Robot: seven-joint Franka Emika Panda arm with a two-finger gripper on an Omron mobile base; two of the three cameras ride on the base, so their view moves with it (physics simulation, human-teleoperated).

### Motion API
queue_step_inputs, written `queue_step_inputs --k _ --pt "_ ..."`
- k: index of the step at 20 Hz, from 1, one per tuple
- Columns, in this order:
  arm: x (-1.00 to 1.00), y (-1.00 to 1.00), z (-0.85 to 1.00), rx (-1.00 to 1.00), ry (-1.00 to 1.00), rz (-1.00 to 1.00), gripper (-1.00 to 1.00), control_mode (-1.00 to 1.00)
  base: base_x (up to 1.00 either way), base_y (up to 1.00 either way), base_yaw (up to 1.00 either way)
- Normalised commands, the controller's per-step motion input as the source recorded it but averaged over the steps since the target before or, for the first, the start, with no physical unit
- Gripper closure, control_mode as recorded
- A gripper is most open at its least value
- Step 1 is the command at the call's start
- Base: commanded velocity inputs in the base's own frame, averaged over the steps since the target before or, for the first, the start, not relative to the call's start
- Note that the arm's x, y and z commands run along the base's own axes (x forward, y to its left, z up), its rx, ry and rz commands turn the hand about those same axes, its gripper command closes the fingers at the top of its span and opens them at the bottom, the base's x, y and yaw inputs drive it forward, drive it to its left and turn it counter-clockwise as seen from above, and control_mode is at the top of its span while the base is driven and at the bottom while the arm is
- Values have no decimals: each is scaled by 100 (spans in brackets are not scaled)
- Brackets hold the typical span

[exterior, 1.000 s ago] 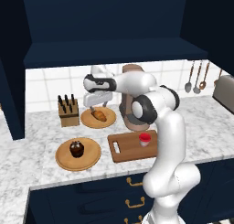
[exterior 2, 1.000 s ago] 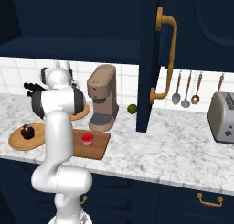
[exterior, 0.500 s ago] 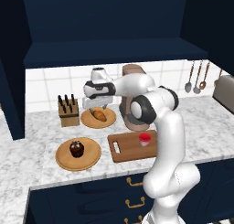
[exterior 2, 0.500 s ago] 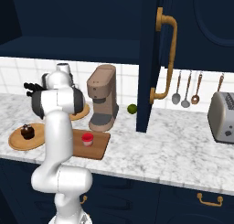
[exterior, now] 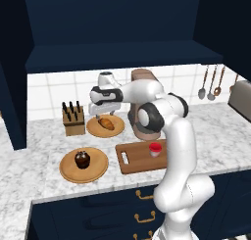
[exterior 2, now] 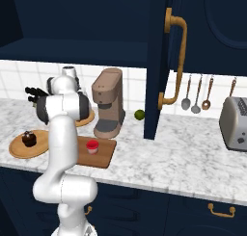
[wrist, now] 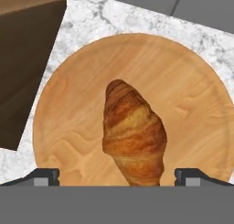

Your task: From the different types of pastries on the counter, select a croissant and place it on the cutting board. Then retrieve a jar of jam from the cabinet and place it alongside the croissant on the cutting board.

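The arm is reaching over the back of the table, and the claw (exterior: 104, 110) hangs just above the croissant (exterior: 106, 123), which lies on a round wooden plate (exterior: 94, 130) near the rear edge, just beside the knife block (exterior: 73, 120). In the hand view the two finger tips (wrist: 43, 177) stand wide apart, one on each side of the pastry, with nothing between them yet, so the claw is open and empty.

The jar of jam (exterior: 155, 149) already stands on the cutting board (exterior: 137, 160), toward the board's right end, near the front edge of the table. The cupcake (exterior: 82, 159) sits untouched on its own plate at the front left. So the step in hand looks like the pick of the croissant, the only part of the task not yet settled.

Next, I would judge, the claw needs to drop straight down until the fingers straddle the croissant's middle, then close gently, since a soft flaky pastry could crush or slip. After that comes a lift and a carry to the bare left part of the board, beside the jar.

Compared with a second ago, the hand has barely moved and is still facing down at the croissant. Nothing on the table has shifted.
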Motion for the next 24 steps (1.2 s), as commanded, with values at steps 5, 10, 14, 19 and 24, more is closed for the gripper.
queue_step_inputs --k 5,10,14,19,24 --pt "16 -22 0 0 0 0 -100 -100 0 0 0" --pt "-9 -10 -11 0 7 1 -100 -100 0 0 0" --pt "-21 0 -28 0 12 2 -100 -100 0 0 0" --pt "5 0 -28 0 2 1 -100 -100 0 0 0" --pt "0 0 -32 0 0 2 -100 -100 0 0 0"
